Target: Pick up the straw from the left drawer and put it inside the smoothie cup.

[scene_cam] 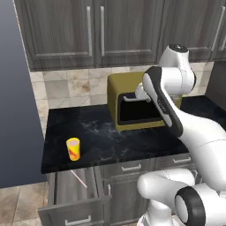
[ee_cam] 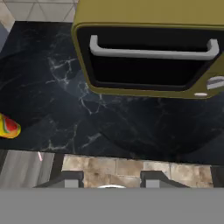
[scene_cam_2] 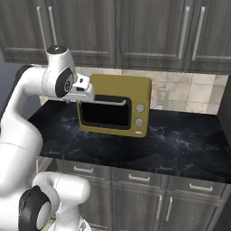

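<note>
The smoothie cup, yellow with red-orange marks, stands upright near the front left of the black counter; it also sits at the left edge of the hand view. Below it the left drawer is pulled open, and the thin pale-pink straw lies inside on its floor. In the hand view only the straw's end peeks over the drawer. My gripper hangs high over the counter's front edge, in front of the microwave and right of the cup. It is open, with nothing between its fingertips.
An olive-yellow microwave with a silver bar handle stands at the back of the counter. Dark upper cabinets hang above. A tall blue-grey panel bounds the left. Narrower closed drawers run under the counter.
</note>
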Motion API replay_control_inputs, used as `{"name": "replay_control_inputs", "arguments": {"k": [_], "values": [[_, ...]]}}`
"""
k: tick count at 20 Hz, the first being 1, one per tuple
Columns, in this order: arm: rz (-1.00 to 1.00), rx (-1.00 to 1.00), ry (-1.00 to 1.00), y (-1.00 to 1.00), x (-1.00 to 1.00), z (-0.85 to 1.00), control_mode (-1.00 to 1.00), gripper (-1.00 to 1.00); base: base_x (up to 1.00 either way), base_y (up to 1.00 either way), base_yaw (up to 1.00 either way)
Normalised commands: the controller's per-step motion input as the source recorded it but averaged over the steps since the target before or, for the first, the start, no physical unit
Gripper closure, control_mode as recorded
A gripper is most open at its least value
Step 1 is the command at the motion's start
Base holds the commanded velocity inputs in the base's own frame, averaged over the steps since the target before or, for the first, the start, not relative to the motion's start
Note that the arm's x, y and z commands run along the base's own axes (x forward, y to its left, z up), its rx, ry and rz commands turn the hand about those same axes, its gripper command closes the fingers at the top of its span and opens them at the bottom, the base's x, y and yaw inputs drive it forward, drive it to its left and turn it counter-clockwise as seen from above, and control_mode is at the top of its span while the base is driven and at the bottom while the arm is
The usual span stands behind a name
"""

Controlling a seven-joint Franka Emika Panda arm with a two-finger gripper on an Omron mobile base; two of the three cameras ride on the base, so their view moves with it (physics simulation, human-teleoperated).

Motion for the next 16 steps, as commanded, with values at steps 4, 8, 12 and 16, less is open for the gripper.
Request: {"name": "replay_control_inputs", "arguments": {"k": [4, 8, 12, 16], "values": [[0.04, -0.01, -0.03, 0.27, -0.56, -0.05, -1.00, -1.00, 0.00, 0.00, 0.00], [0.18, -0.08, 0.00, 1.00, -0.95, -0.28, -1.00, -1.00, 0.00, 0.00, 0.00], [0.09, -0.13, 0.15, 1.00, -0.54, -0.44, -1.00, -1.00, 0.00, 0.00, 0.00], [0.04, -0.03, 0.25, 1.00, -0.08, -0.64, -1.00, -1.00, 0.00, 0.00, 0.00]]}}
